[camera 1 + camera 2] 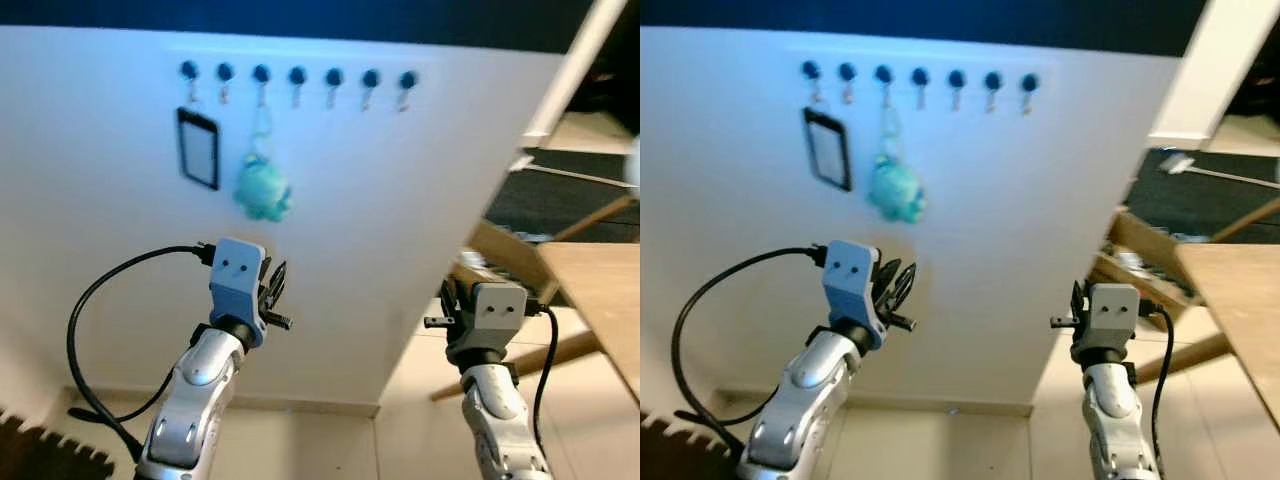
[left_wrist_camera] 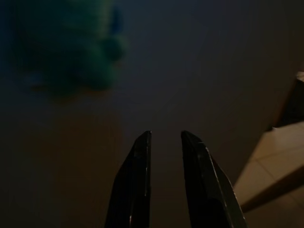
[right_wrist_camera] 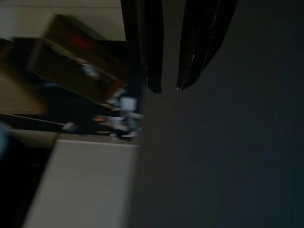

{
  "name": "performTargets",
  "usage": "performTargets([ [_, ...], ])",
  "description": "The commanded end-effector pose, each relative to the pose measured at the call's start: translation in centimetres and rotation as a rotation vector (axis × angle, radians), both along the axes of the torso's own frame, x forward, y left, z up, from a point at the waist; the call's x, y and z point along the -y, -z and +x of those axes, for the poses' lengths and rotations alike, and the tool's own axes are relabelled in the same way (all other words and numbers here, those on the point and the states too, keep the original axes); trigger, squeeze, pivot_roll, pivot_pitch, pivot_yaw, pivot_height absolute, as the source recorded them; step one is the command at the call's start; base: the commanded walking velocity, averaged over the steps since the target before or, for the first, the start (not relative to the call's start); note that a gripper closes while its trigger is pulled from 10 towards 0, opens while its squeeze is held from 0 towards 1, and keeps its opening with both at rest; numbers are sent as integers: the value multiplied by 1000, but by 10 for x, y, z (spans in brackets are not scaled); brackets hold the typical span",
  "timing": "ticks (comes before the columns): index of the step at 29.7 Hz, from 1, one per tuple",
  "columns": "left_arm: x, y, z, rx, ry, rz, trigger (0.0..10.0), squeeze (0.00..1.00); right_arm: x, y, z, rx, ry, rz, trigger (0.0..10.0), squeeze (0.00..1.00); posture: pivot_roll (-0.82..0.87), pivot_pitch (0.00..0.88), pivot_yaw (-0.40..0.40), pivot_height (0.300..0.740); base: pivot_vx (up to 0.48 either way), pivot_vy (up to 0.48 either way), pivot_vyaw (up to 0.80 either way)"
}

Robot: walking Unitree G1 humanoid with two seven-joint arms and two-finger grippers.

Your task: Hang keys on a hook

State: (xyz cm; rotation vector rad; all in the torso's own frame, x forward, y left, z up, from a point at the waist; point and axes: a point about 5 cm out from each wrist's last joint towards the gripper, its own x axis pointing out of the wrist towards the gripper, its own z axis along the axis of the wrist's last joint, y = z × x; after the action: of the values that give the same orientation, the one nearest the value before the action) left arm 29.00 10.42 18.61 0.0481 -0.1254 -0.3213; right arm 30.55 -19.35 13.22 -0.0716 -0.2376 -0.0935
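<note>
A row of blue-knobbed hooks [image 1: 334, 77] runs along the top of a white wall [image 1: 400, 200]. A teal plush key ring [image 1: 263, 190] hangs from the third hook [image 1: 261, 73] by a thin loop. I cannot make out the keys themselves. My left gripper [image 1: 276, 290] is raised a little below the plush and apart from it. Its fingers [image 2: 142, 180] stand open with a narrow gap and nothing between them. My right gripper [image 1: 449, 298] is held up near the wall's right corner, open a little and empty.
A black-framed card [image 1: 198, 148] hangs from the first hook. A wooden table [image 1: 600, 290] juts in at the right, with a brown box [image 1: 505, 250] and a dark mat [image 1: 560, 200] beyond the corner. A white post [image 1: 575, 60] leans at the top right.
</note>
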Motion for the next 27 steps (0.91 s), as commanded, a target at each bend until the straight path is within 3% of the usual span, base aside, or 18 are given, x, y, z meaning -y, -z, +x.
performTargets([
  [1, 5, 6, -2, -27, 6, 4, 10000, 0, 0, 5, -1, -27, -1, 10, 10000, 0, 88, 161, -33, 740, 0, 0, -769],
  [20, 8, 4, -2, -32, 23, 11, 10000, 0, -2, 5, 0, -28, -7, 14, 10000, 0, 97, 169, -33, 740, 0, 0, -771],
  [27, 16, -11, -5, -10, 142, -5, 10000, 0, -2, 5, 0, -28, -3, 15, 10000, 0, 98, 169, -31, 740, 0, 0, -775],
])
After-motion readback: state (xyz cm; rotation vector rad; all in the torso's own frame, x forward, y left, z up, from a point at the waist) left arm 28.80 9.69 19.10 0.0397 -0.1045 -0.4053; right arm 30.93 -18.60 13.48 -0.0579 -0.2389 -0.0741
